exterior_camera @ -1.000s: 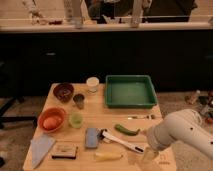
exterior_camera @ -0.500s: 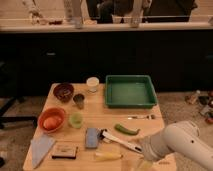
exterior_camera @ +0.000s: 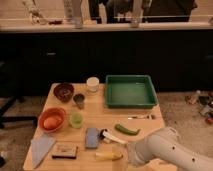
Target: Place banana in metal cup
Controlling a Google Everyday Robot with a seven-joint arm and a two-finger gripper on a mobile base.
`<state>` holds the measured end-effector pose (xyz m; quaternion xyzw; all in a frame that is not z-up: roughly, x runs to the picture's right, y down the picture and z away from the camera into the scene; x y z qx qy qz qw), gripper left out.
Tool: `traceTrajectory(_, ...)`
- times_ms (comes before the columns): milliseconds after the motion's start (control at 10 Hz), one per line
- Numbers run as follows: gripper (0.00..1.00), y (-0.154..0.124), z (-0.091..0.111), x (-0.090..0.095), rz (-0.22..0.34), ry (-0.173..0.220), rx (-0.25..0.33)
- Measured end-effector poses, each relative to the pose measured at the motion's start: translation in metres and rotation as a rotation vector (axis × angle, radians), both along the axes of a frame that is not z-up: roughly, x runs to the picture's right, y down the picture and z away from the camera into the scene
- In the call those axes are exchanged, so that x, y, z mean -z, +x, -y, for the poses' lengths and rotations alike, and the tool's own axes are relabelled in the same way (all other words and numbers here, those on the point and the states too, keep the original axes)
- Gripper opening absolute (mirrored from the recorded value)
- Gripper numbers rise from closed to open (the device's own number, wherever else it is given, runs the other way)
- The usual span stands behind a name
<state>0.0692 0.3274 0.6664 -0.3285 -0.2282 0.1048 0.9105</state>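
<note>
Camera view: banana not yet gripped, cup far across the table

Camera view shows the metal cup (exterior_camera: 79,100) standing upright toward the back left of the table (exterior_camera: 102,114). The banana (exterior_camera: 109,156) lies well in front of the cup and to its right, flat on its side near the table's front edge. The white arm (exterior_camera: 165,150) comes in from the lower right and ends just beyond the banana on the side away from the cup. The gripper at its tip cannot be made out clearly near the frame's lower edge, so I cannot tell whether it is open or closed, and nothing shows the banana lifted.

The step in hand looks like the approach and grasp. It would go best with a grip across the banana's middle, square to its length, so it hangs level and does not swing.

The cup is narrow and crowded. A brown bowl (exterior_camera: 64,92) sits just behind it to the left, a white cup (exterior_camera: 92,83) just behind it to the right, and a light-green cup (exterior_camera: 76,119) just in front. On the way towards the cup lie a white-handled brush (exterior_camera: 114,138) and a blue sponge (exterior_camera: 92,137).

The banana should therefore be carried high and tipped end-down over the dark mouth. It should be released only once its tip is inside, since it is likely longer than the cup is deep and may topple it.
</note>
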Motion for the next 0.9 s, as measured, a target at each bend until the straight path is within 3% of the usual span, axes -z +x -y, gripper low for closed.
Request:
traceTrajectory(300,0.8,-0.022,-0.004,-0.011,0.003,-0.03,-0.014)
traceTrajectory(500,0.8,-0.023,-0.005,-0.023,0.043,-0.086,-0.096)
traceTrajectory(900,0.8,-0.024,-0.016,-0.041,0.064,-0.138,-0.134)
